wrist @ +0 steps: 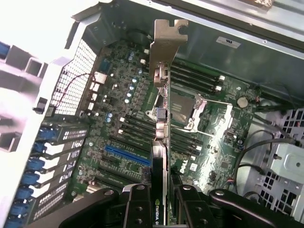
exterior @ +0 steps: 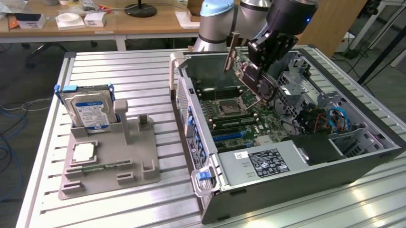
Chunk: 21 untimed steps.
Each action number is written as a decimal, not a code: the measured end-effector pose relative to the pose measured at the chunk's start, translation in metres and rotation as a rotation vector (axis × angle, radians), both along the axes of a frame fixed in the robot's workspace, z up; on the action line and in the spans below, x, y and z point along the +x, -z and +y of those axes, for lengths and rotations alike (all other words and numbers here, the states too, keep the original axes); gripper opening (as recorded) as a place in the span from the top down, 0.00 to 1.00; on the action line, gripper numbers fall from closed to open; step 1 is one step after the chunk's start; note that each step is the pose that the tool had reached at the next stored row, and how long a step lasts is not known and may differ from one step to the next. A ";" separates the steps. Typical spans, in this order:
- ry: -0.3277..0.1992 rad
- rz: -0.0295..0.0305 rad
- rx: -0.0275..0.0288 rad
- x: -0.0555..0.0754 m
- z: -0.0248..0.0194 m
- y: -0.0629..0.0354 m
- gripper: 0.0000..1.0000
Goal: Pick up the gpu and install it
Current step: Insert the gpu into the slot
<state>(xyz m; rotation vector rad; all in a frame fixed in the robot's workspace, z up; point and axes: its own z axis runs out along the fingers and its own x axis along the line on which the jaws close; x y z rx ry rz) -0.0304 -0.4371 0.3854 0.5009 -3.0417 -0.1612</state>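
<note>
My gripper [exterior: 261,66] hangs over the open computer case [exterior: 317,180], shut on the gpu [exterior: 248,76]. The card is held edge-down and tilted, its silver end bracket [exterior: 231,52] toward the case's back wall. In the wrist view the gpu [wrist: 162,142] runs edge-on away from the gripper [wrist: 161,211], and its bracket [wrist: 167,42] is at the far end. One finger [wrist: 137,209] presses on each side of the card. Below it lies the green motherboard [wrist: 118,109] with a blue slot [wrist: 126,154], and the card hovers apart from the board.
A grey holder [exterior: 111,161] on the exterior view's left carries a silver hard drive [exterior: 91,111], a processor chip [exterior: 84,153] and a green memory stick [exterior: 104,167]. Inside the case are a power supply [exterior: 266,161], cables [exterior: 336,118] and the processor socket [exterior: 227,108].
</note>
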 end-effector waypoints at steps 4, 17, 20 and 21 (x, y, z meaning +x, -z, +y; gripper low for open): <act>-0.049 0.0000 -0.0001 0.001 0.0000 0.0003 0.74; -0.198 -0.0048 0.0119 0.003 0.0000 0.0007 0.74; -0.218 -0.0105 0.0199 0.004 0.0001 0.0008 0.74; -0.229 -0.0106 0.0201 0.004 0.0000 0.0010 0.74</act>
